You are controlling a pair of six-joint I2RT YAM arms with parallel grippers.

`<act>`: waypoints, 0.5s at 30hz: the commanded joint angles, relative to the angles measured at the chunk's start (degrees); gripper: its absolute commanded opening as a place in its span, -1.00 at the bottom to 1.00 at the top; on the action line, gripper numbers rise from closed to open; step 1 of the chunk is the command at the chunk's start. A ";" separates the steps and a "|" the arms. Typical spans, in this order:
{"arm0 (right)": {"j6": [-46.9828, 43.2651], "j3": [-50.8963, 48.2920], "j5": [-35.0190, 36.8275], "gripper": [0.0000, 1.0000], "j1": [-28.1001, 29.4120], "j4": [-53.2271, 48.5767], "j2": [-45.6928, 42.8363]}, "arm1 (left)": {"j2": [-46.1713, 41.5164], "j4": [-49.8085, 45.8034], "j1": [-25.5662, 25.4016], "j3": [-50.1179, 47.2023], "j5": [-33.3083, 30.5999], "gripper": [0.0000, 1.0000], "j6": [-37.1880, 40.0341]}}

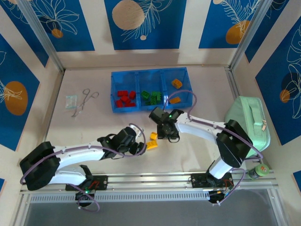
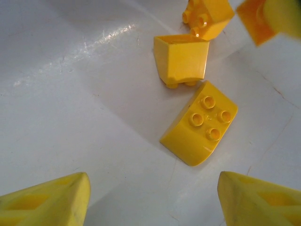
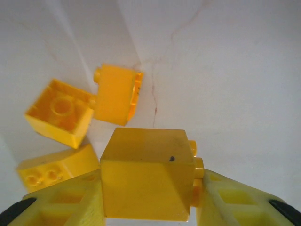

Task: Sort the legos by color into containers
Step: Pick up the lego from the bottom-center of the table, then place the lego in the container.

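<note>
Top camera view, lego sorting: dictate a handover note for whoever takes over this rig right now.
Left gripper: open, low over the table, three loose yellow bricks just ahead of it.
Right gripper: closed on a yellow brick beside that cluster.
Blue tray: red bricks in the left compartment, green bricks in the middle, two orange-yellow bricks in the right.
Done: red and green look sorted.
Left: put the held brick in the right compartment, then the three loose ones.

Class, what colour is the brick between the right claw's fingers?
Yellow brick; best in right wrist view.
</note>
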 commanded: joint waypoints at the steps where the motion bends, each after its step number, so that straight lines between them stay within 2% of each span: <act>1: -3.91 3.83 2.38 -0.12 -4.41 -2.92 -3.22 | -1.57 -0.15 -0.74 -0.73 -0.67 0.44 -0.17; 7: -11.06 9.53 -2.04 -0.12 -15.94 0.56 -2.26 | -2.44 -0.96 -1.43 -0.73 -1.05 0.43 -0.15; 11: -15.34 18.06 -3.75 -0.12 -21.85 -0.61 4.33 | -2.91 -1.95 -2.23 -0.76 -1.81 0.43 -0.57; 15: -17.82 26.77 -3.96 -0.12 -25.44 -1.96 11.80 | -4.20 -3.03 -2.85 -1.13 -2.92 0.44 -1.18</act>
